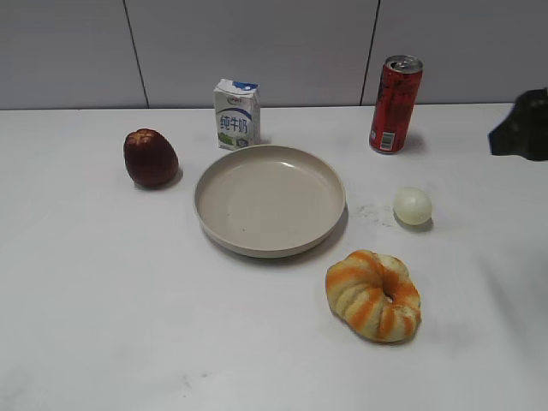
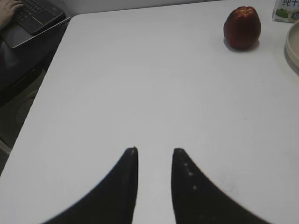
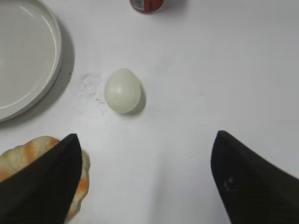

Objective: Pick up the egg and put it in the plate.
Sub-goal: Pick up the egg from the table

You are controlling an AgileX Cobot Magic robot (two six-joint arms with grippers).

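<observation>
The off-white egg (image 1: 413, 205) lies on the white table to the right of the beige plate (image 1: 214, 175). In the right wrist view the egg (image 3: 122, 90) lies ahead of my right gripper (image 3: 147, 135), slightly left of its middle, with the plate rim (image 3: 55, 51) at the upper left. The right gripper is wide open and empty; part of that arm shows at the right edge of the exterior view (image 1: 522, 127). My left gripper (image 2: 154, 150) hangs over bare table with a narrow gap between its fingers, empty, far from the egg.
A dark red apple (image 1: 150, 157) lies left of the plate. A milk carton (image 1: 236, 114) stands behind the plate, a red can (image 1: 395, 104) at the back right. An orange-striped bread ring (image 1: 374, 295) lies in front of the egg. A laptop (image 2: 30, 18) sits off the table's left edge.
</observation>
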